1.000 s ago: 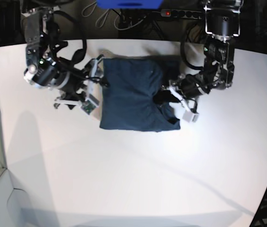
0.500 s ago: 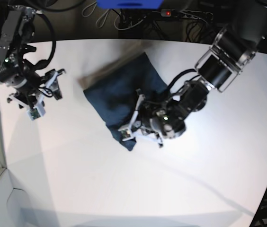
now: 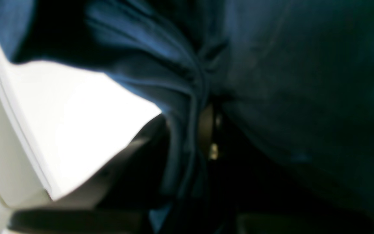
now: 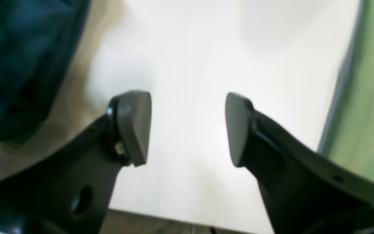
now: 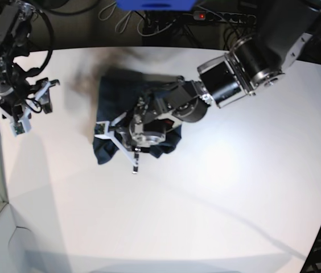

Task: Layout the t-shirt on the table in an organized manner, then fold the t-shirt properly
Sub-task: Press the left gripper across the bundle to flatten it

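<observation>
Pinching bunched fold of t-shirt (image 3: 187, 97), left gripper (image 5: 120, 136) sat clamped on fabric over middle of tabletop (image 5: 206, 216). T-shirt lay crumpled, partly blurred in base view. Right gripper (image 4: 187, 126) hung wide open, empty, above bare tabletop near left edge, well apart from t-shirt.

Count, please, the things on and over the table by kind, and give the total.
Garments: 1, the t-shirt, dark navy, bunched on the table.
Grippers: 2, the left gripper shut on the cloth, the right gripper open and holding nothing.
Total: 3.
</observation>
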Robot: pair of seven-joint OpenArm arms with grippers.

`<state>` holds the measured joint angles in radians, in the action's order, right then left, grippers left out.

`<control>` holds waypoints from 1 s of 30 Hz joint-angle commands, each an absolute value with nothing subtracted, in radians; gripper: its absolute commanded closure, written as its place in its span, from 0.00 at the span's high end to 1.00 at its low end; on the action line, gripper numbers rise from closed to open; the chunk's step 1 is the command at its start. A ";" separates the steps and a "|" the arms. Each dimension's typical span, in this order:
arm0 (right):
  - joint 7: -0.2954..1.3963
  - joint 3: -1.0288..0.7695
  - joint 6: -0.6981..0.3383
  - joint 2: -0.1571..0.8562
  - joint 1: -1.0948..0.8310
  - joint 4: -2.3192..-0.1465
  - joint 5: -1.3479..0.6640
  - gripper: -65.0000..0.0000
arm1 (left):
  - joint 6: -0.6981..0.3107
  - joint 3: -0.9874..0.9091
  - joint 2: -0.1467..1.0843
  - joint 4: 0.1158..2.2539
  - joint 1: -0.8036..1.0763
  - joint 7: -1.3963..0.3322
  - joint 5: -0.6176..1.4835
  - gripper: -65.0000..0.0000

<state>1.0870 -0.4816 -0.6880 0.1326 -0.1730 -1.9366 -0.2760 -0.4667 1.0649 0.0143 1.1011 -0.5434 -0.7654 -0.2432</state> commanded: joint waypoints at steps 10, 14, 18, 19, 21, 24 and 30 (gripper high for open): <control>1.063 -0.479 -0.698 0.140 -0.162 -1.952 -0.295 0.57 | -0.472 1.063 0.015 1.106 -0.559 -0.776 -0.254 0.42; 1.063 -0.478 -0.698 0.140 -0.162 -1.952 -0.295 0.57 | -0.479 1.000 0.008 1.119 -0.565 -0.776 -0.360 0.57; 1.063 -0.476 -0.698 0.125 -0.162 -1.952 -0.295 0.57 | -0.483 0.901 0.004 1.194 -0.567 -0.776 -0.420 0.57; 1.063 -0.476 -0.698 0.125 -0.162 -1.952 -0.295 0.57 | -0.483 0.888 0.008 1.224 -0.568 -0.776 -0.426 0.57; 1.063 -0.476 -0.698 0.113 -0.162 -1.952 -0.295 0.57 | -0.483 0.860 0.016 1.291 -0.572 -0.776 -0.427 0.57; 1.063 -0.476 -0.698 0.105 -0.157 -1.952 -0.295 0.57 | -0.483 0.800 0.021 1.388 -0.570 -0.776 -0.427 0.57; 1.063 -0.415 -0.698 0.067 -0.154 -2.000 -0.295 0.57 | -0.483 0.664 0.097 1.549 -0.538 -0.851 -0.420 0.56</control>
